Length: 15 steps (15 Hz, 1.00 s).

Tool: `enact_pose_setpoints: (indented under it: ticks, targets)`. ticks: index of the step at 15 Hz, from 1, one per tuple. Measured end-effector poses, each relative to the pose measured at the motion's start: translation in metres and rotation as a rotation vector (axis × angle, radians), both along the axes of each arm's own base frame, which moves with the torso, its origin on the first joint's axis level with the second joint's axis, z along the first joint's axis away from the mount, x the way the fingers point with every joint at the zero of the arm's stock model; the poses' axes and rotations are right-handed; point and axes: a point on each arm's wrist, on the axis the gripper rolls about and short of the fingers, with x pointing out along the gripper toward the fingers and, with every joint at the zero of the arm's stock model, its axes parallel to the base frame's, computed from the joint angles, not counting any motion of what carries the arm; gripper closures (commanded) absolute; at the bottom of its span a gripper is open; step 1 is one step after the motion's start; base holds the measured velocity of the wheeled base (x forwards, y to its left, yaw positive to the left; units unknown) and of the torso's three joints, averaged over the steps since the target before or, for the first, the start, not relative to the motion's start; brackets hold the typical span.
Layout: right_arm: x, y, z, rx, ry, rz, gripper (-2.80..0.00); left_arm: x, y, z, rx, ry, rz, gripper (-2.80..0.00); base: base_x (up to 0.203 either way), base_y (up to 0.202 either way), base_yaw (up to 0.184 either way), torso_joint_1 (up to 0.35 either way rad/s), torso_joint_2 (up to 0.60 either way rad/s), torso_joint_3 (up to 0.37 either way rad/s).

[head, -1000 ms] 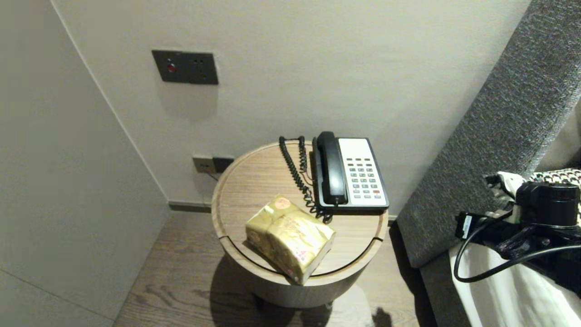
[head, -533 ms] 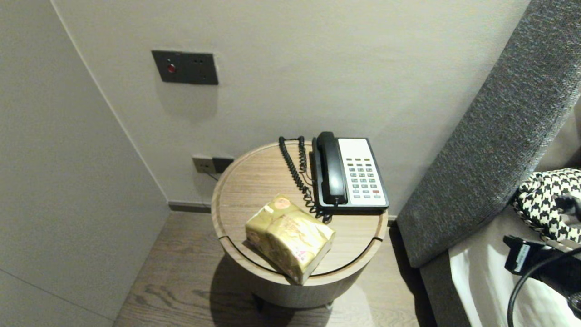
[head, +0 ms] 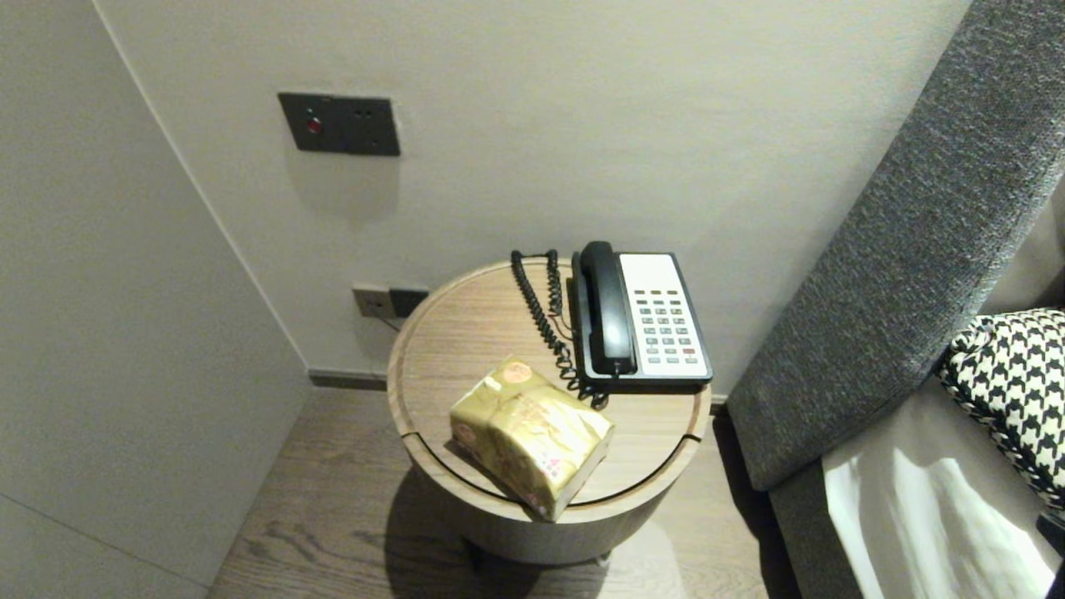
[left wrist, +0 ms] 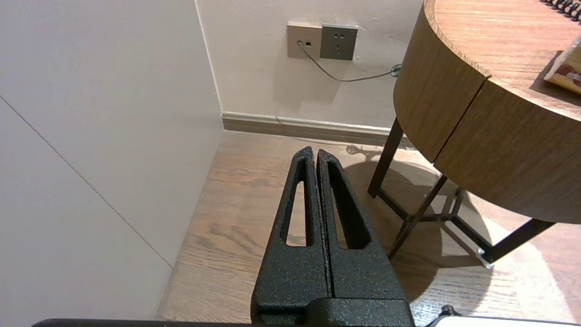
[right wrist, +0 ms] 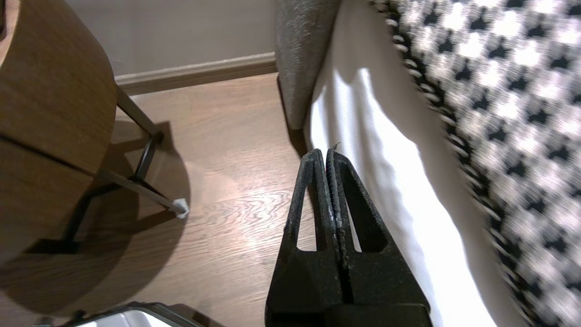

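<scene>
Hanging empty, the right jaws press together just beside the white sheet [right wrist: 376, 150], near the checked blanket [head: 1011, 374] at the head view's right edge; left jaws likewise, near the round table.

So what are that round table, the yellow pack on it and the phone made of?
Round table: wood or wood veneer, matt, with visible grain; its thin dark legs look like metal. Yellow pack: probably soft plastic film, wrinkled and glossy. Phone: most likely hard plastic, a smooth black and white shell with a slight sheen.
</scene>
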Motion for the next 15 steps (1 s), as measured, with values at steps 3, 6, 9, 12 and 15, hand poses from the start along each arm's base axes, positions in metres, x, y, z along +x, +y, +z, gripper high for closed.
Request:
enact_pose_setpoints:
  ticks: [3,6,9,12,15]
  targets:
    - [-0.028,0.0,-0.004,-0.037,-0.04,0.0,0.0,0.0,0.0,0.0,0.0,0.0,0.0,0.0,0.0,0.0,0.0,0.0,0.0,0.0]
    - [-0.047,-0.001,-0.01,-0.102,-0.089,0.007,0.0,0.0,0.0,0.0,0.0,0.0,0.0,0.0,0.0,0.0,0.0,0.0,0.0,0.0]
    - [-0.06,0.001,-0.021,-0.145,-0.134,0.052,0.0,0.0,0.0,0.0,0.0,0.0,0.0,0.0,0.0,0.0,0.0,0.0,0.0,0.0]
    - [-0.067,0.002,-0.036,-0.162,-0.155,0.121,0.0,0.0,0.0,0.0,0.0,0.0,0.0,0.0,0.0,0.0,0.0,0.0,0.0,0.0]
    - [-0.07,0.003,-0.049,-0.154,-0.161,0.182,0.0,0.0,0.0,0.0,0.0,0.0,0.0,0.0,0.0,0.0,0.0,0.0,0.0,0.0]
